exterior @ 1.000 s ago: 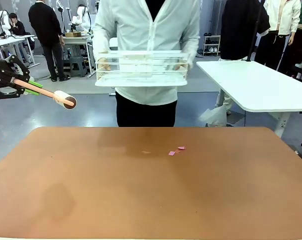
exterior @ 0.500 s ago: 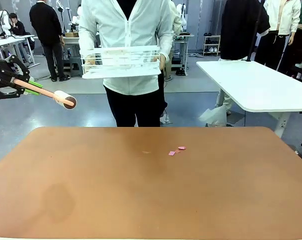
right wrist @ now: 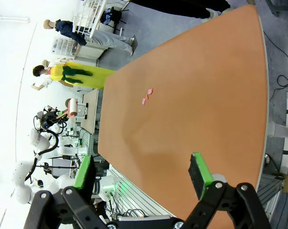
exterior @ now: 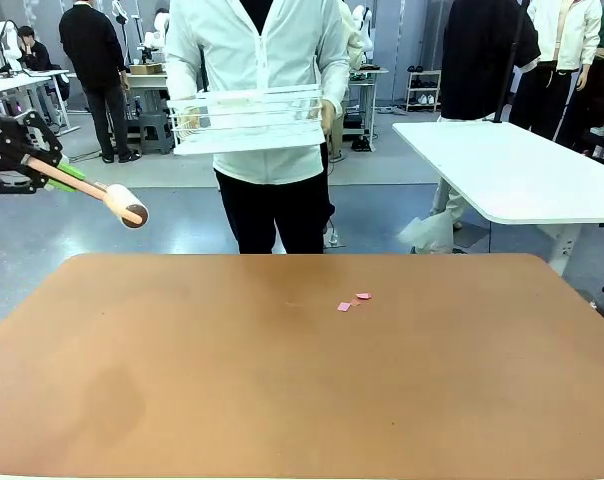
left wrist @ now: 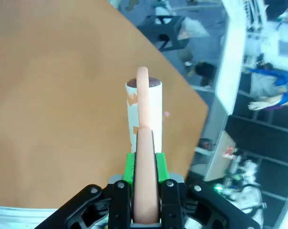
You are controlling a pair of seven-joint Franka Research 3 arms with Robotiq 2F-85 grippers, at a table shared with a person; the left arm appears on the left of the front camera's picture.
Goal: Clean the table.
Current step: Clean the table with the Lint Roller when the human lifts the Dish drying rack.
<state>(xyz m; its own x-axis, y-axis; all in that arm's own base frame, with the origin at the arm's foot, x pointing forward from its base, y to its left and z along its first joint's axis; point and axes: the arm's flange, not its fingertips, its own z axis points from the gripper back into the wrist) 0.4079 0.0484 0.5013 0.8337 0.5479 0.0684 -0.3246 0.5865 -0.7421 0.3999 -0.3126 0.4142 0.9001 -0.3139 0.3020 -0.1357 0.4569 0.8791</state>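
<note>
**Left gripper (exterior: 54, 172) grips a lint roller (exterior: 125, 206) off the bench (exterior: 302, 400); right gripper (right wrist: 141, 175) stands open**

We see the left gripper (left wrist: 145, 167) closed tight on the pink handle of the lint roller (left wrist: 144, 112), with the green pads pressing it from both sides. The handle runs straight out from the gripper to the white roll at its end. In the front view the roll hangs in the air near the bench's far left corner, raised clear of the top and touching nothing.

The right gripper has its jaws spread wide and nothing lies between its green pads. It hangs above the bench (right wrist: 206, 95) and looks along the reddish-brown top.

A few small pink scraps (exterior: 352, 301) lie close together on the bench, near its far edge and a little right of its middle. From the right wrist they show as pink specks (right wrist: 147, 95) on the bare top. The rest of the bench that we can see is smooth and matte.

Beyond the bench's far edge, left of its middle, a person (exterior: 257, 60) in a white shirt stands holding a white wire rack (exterior: 247, 120) with both hands at chest height, well off the bench. A smaller white-topped table (exterior: 522, 170) stands beyond the bench's far right corner.
</note>
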